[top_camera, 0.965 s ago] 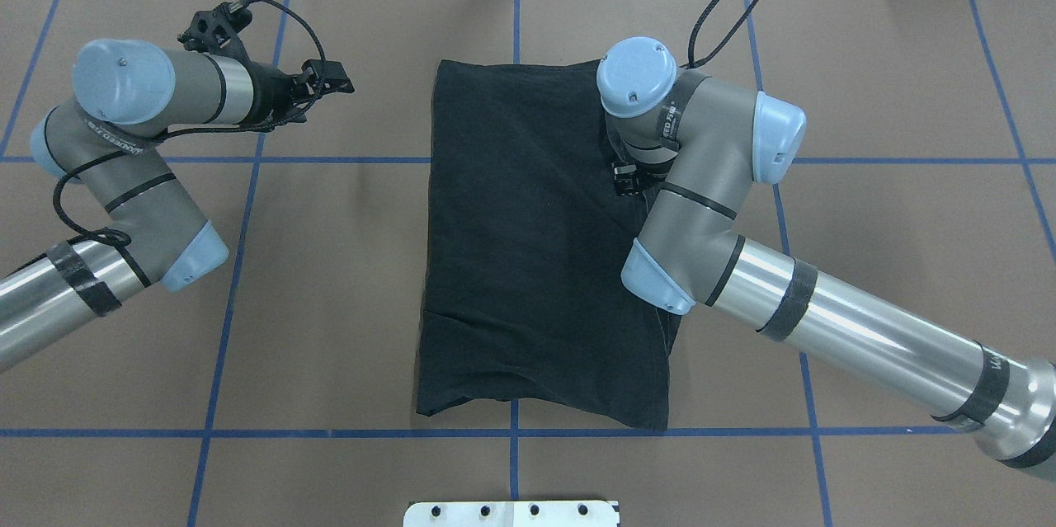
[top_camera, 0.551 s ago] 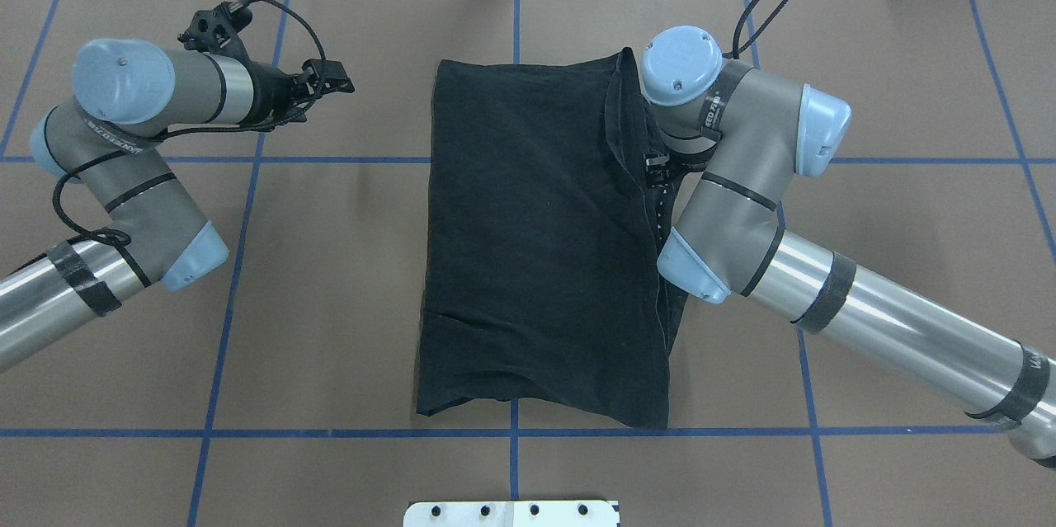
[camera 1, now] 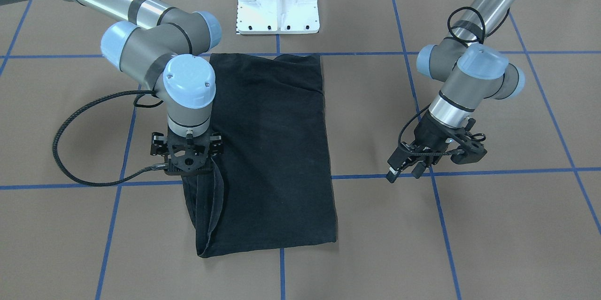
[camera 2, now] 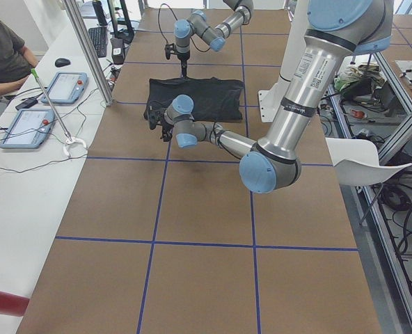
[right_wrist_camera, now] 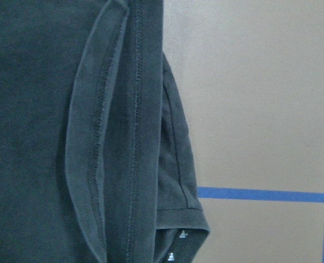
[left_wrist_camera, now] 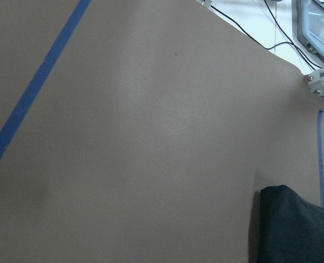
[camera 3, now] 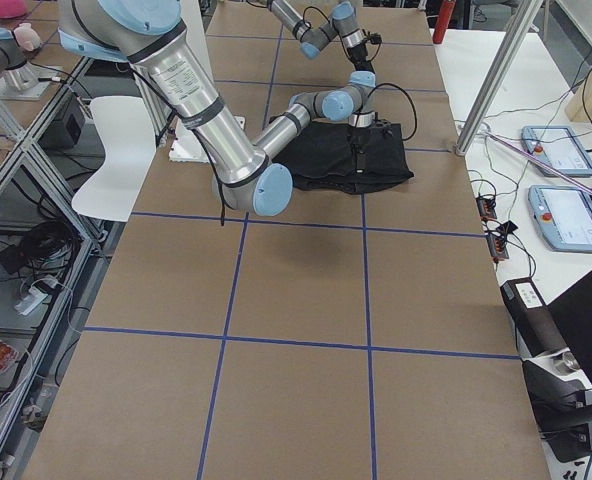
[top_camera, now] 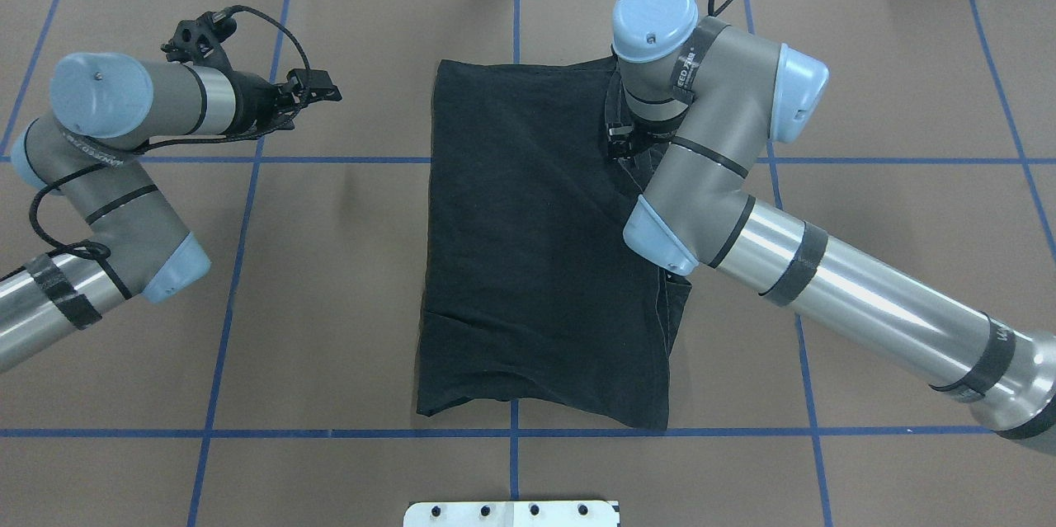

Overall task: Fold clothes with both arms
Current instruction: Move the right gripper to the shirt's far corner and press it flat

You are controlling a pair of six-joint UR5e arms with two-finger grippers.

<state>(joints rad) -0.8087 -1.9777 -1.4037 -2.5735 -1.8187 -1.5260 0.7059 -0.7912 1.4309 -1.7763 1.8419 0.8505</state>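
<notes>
folding is judged partly done: black t-shirt (top_camera: 536, 247) is laid on the table (top_camera: 330, 304) as a long rectangle, crosswise fold left. right gripper (camera 1: 190, 168) is held at its edge, grip untellable; left gripper (camera 1: 404, 171) is spread, empty.

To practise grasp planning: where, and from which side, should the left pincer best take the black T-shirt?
Probably the far left corner of the T-shirt, approached low from the robot's left: that edge lies flat, with table exposed beside it, and the left pincer hovers level with it.
</notes>
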